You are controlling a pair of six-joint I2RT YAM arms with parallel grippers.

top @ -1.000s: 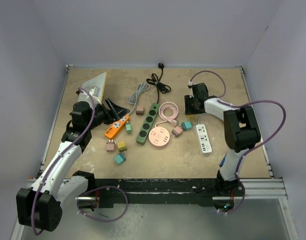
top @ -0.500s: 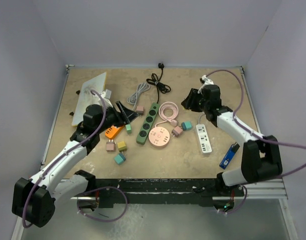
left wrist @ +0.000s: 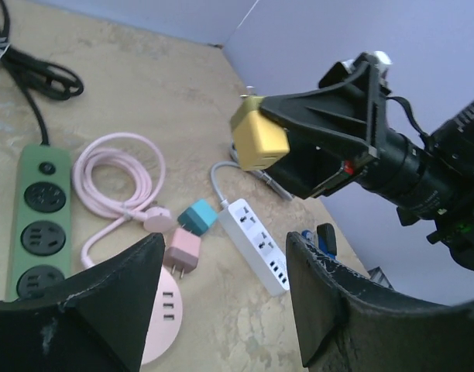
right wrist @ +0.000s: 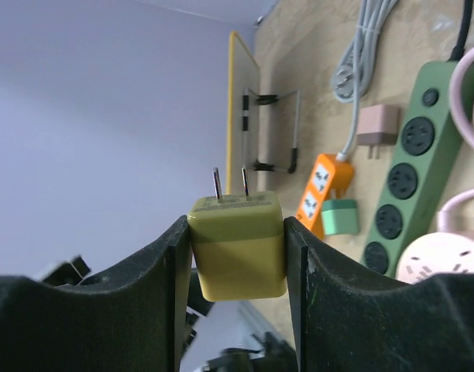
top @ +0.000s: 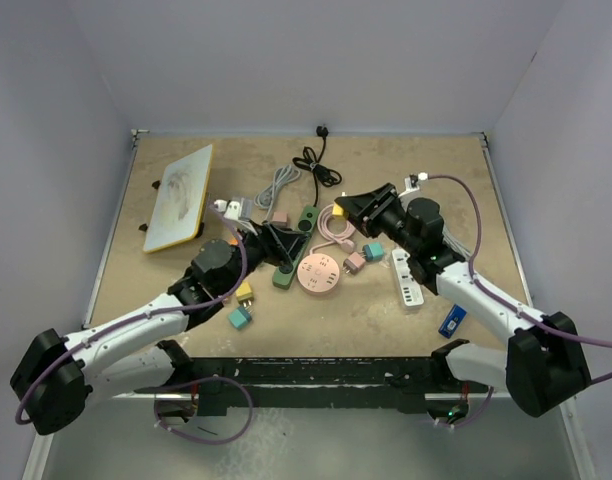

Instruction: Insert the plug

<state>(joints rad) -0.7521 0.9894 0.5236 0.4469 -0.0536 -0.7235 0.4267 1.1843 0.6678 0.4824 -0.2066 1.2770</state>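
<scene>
Yellow plug (right wrist: pixel 237 248), a smooth matte cube with two flat metal prongs, is pinched between the black fingers of the right gripper (right wrist: pixel 237 229). It is held off the surface, just right of centre in the top view. The table (top: pixel 436 180) has a mottled, sandy, stone-like top. At upper left lies a flat yellow-edged board (top: pixel 181 195). Near centre are a long green power strip (left wrist: pixel 43 209) with round sockets, a round pink hub (top: pixel 321 272) and a slim white strip (top: pixel 406 278). A small teal cube adapter (top: pixel 239 317) lies at lower centre. The left gripper (left wrist: pixel 225 248) stands wide and empty.
</scene>
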